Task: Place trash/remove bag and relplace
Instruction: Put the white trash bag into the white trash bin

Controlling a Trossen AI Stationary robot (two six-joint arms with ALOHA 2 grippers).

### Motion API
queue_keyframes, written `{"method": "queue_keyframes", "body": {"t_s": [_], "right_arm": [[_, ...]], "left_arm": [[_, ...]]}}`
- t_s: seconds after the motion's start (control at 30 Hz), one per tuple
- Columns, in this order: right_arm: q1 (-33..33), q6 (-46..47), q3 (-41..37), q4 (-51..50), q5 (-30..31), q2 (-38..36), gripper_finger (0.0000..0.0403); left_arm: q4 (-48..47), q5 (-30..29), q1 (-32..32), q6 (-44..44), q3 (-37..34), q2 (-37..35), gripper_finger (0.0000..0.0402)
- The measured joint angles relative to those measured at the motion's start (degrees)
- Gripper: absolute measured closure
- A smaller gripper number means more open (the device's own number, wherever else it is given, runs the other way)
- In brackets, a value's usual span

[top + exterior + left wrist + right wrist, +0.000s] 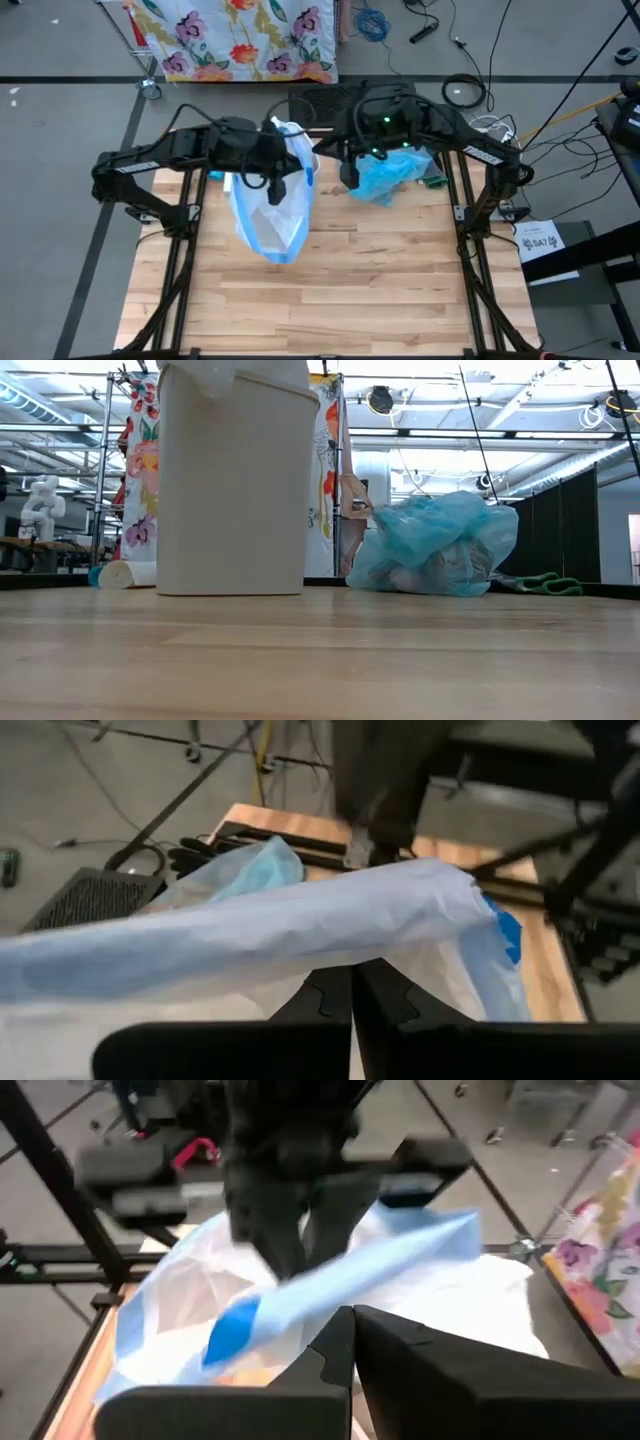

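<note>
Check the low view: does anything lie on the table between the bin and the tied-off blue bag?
Nothing lies there: bare wood separates the white bin from the full light-blue bag in the low view.

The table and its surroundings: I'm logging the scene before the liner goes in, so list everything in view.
White plastic bag with blue hem: one, white, held up over the table's left-centre.
Cream plastic bin: one, cream, upright under that bag.
Full translucent light-blue bin liner: one, light blue, table's far right.
Wooden table: one, light wood.
Floral cloth: one, multicoloured, beyond the table.
Cables: several, dark, on the floor.
Left end effector: shut on the white bag.
Right end effector: shut on the white bag.
</note>
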Motion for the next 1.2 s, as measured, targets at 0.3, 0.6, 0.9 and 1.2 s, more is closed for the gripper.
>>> {"method": "queue_keyframes", "body": {"t_s": [0.3, 0.6, 0.9, 1.2], "right_arm": [[-0.33, -6.19, -0.02, 10.45, -2.94, 3.63, 0.0403], [-0.65, -5.64, 0.02, 15.08, -11.68, 8.41, 0.0403], [-3.77, -4.93, -0.07, -0.40, 4.32, 13.44, 0.0403], [-7.34, 0.03, 0.04, -2.88, 5.66, 12.09, 0.0403]], "left_arm": [[-14.62, -5.57, -2.93, -16.01, 3.77, -0.91, 0.0401], [-18.75, -5.75, -5.18, -29.48, 3.82, -0.91, 0.0401], [-27.05, -4.50, -8.32, -38.62, 3.82, -0.91, 0.0402], [-40.31, -19.05, -8.05, -41.16, 3.82, -0.89, 0.0402]]}}
